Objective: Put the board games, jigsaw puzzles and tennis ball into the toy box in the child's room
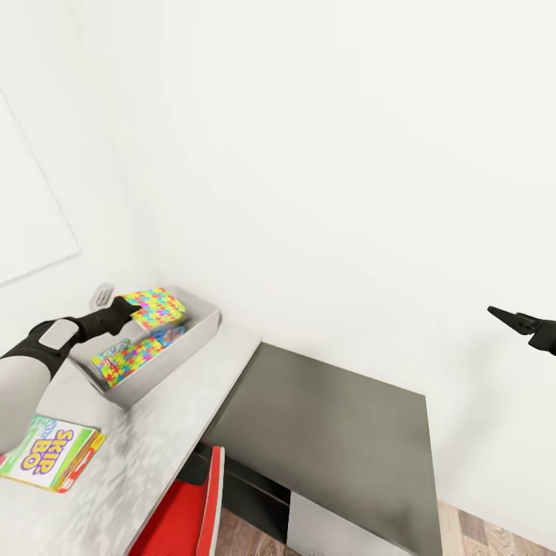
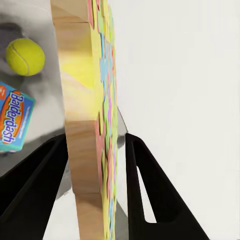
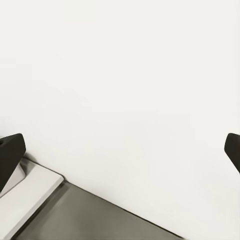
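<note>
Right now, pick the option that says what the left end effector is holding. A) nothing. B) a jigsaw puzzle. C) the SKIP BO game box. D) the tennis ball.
B: the left end effector is closed on the edge of a multicoloured jigsaw puzzle above the toy box, while the tennis ball lies in the box and the SKIP BO game box lies on the table.
</note>
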Robot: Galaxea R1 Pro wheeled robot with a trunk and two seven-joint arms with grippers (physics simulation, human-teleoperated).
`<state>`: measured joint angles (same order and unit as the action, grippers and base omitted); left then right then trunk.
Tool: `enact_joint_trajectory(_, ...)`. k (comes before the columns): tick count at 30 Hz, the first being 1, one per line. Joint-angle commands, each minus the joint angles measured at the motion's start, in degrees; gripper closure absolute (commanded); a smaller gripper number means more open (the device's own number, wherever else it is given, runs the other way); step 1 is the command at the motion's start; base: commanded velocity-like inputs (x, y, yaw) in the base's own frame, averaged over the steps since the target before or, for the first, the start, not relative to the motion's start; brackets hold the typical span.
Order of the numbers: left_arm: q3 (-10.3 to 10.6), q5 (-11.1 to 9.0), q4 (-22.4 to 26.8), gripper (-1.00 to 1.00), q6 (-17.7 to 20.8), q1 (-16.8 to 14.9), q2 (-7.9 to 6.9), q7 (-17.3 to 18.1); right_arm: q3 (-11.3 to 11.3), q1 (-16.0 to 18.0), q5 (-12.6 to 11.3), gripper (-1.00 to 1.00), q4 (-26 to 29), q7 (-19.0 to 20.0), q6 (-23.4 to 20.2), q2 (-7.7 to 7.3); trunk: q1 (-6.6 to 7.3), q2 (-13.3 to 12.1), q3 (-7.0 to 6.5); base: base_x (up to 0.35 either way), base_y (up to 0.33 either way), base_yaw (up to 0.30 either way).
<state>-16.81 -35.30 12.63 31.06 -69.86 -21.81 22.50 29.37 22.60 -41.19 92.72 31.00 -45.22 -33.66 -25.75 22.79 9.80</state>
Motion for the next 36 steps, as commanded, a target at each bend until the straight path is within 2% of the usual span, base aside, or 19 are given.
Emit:
enact_joint_trajectory(1, -0.81, -0.19, -0.41, 1.00, 0.42, -0.36, -0.18, -0.22, 0.07, 0.08, -0.11, -1.00, 0.01, 0.12, -0.39, 0.00, -0.03, 0.13, 0.21, 0.000, 0.000, 0.000)
enact_joint_trajectory(4, -2.41, -0.27, -0.81, 1.00, 0.41, -0.71, -0.27, -1.54, 0.07, 0.08, -0.11, -1.00, 0.01, 0.12, -0.39, 0.00, -0.03, 0.13, 0.48, 0.000, 0.000, 0.000)
enact_joint_trajectory(9, -3.48, -0.39, -0.98, 1.00, 0.24, -1.08, 0.22, -3.50, 0.07, 0.08, -0.11, -1.00, 0.01, 0.12, -0.39, 0.00, -0.03, 0.13, 0.92, 0.000, 0.000, 0.000)
enact_joint_trajectory(15, -3.67, -0.50, -1.02, 1.00, 0.15, -1.36, 0.47, -3.88, 0.07, 0.08, -0.11, -1.00, 0.01, 0.12, -0.39, 0.00, -0.03, 0.13, 1.45, 0.000, 0.000, 0.000)
enact_joint_trajectory(22, -3.33, -0.07, -1.10, 1.00, 0.14, -3.09, 0.65, -4.01, 0.07, 0.08, -0.11, -1.00, 0.01, 0.12, -0.39, 0.00, -0.03, 0.13, 2.07, 0.000, 0.000, 0.000)
enact_joint_trajectory(25, -3.17, 0.18, -1.11, 1.00, 0.10, -3.68, 1.60, -4.03, 0.09, 0.08, -0.11, -1.00, 0.01, 0.12, -0.39, 0.00, -0.03, 0.13, 2.34, 0.000, 0.000, 0.000)
enact_joint_trajectory(29, -3.08, 0.20, -1.11, 1.00, 0.25, -3.91, 2.15, -3.76, 0.07, 0.08, -0.11, -1.00, 0.01, 0.12, -0.39, 0.00, -0.03, 0.13, 2.69, 0.000, 0.000, 0.000)
enact_joint_trajectory(36, -3.06, 0.31, -1.11, 1.00, 0.23, -3.90, 1.80, -3.51, 0.21, 0.08, -0.11, -1.00, 0.01, 0.12, -0.39, 0.00, -0.03, 0.13, 3.31, 0.000, 0.000, 0.000)
